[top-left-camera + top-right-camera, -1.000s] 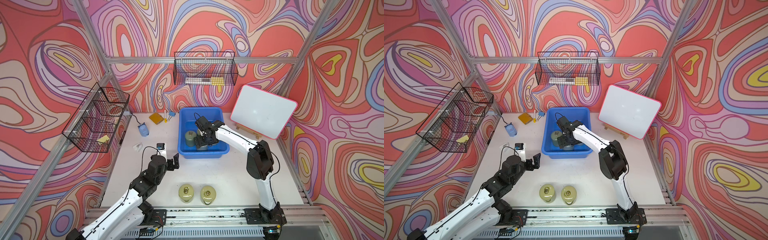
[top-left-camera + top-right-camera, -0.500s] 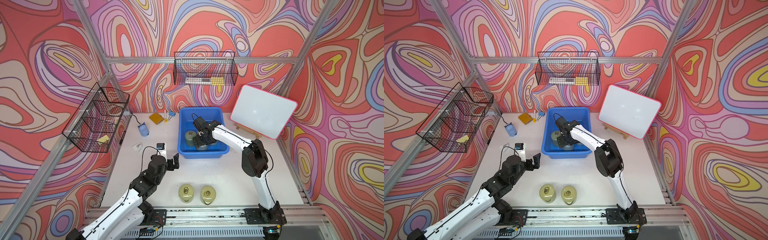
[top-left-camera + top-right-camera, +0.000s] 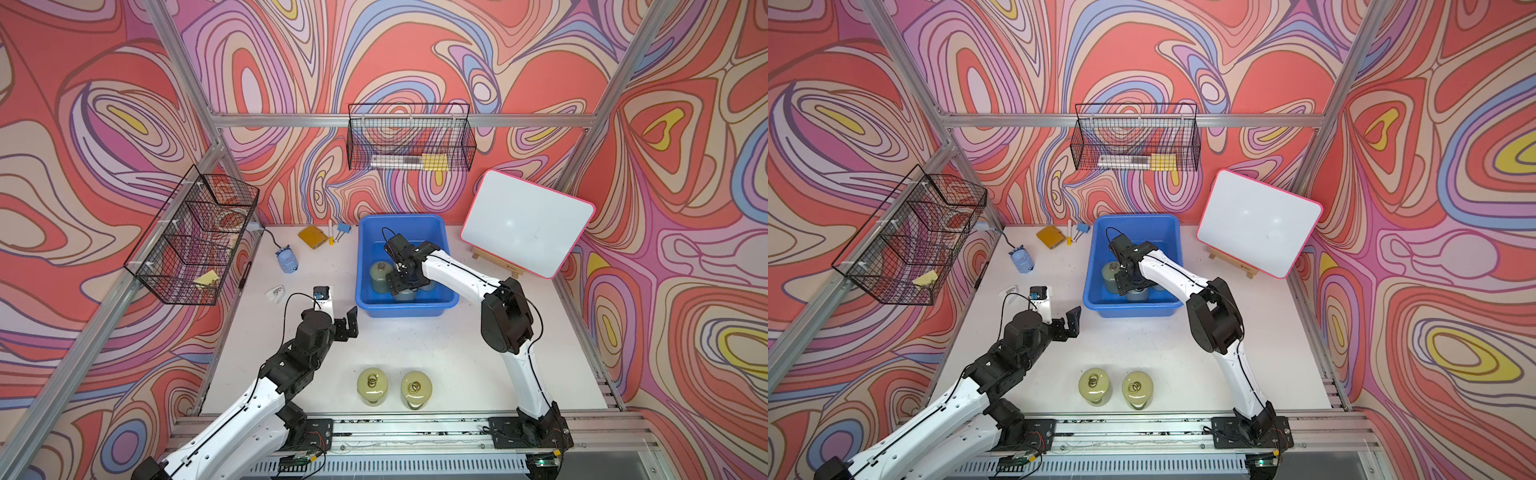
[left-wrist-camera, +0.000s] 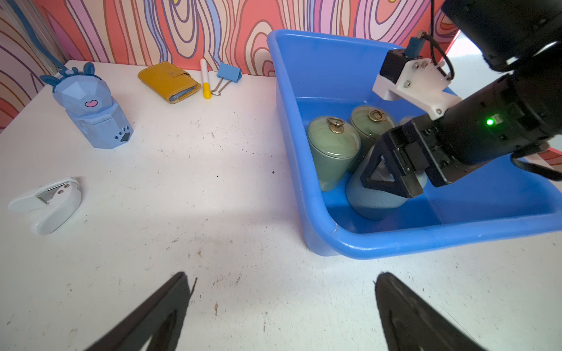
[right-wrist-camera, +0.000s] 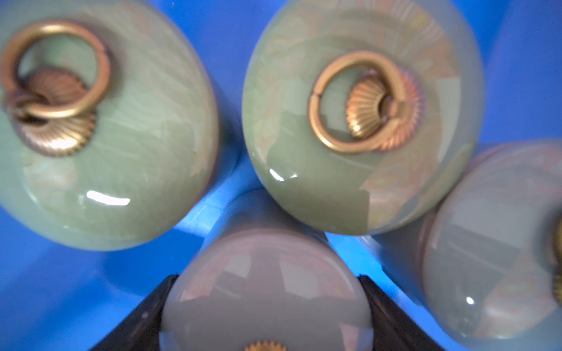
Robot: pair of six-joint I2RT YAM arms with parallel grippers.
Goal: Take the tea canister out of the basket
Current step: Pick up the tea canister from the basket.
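Below, scuffed white table [image 3: 415,340] (swirly walls [image 3: 374,50])

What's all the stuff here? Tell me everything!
basket: one, blue, back middle of the table.
green tea canisters: two, green, inside the basket.
grey-blue tea canisters: two, grey-blue, inside the basket.
yellow-green tea canisters: two, yellow-green, front of the table.
whiteboard: one, white, pink edge, back right.
wire baskets: two, black, on walls.
wallet: one, yellow, left of the basket.
marker: one, white with yellow cap, beside the wallet.
binder clip: one, blue, beside the marker.
animal-shaped box: one, light blue, left side.
hole punch: one, white, left side.
left gripper: one, black, open, above the table.
right gripper: one, black, inside the basket, shut on a grey-blue tea canister.
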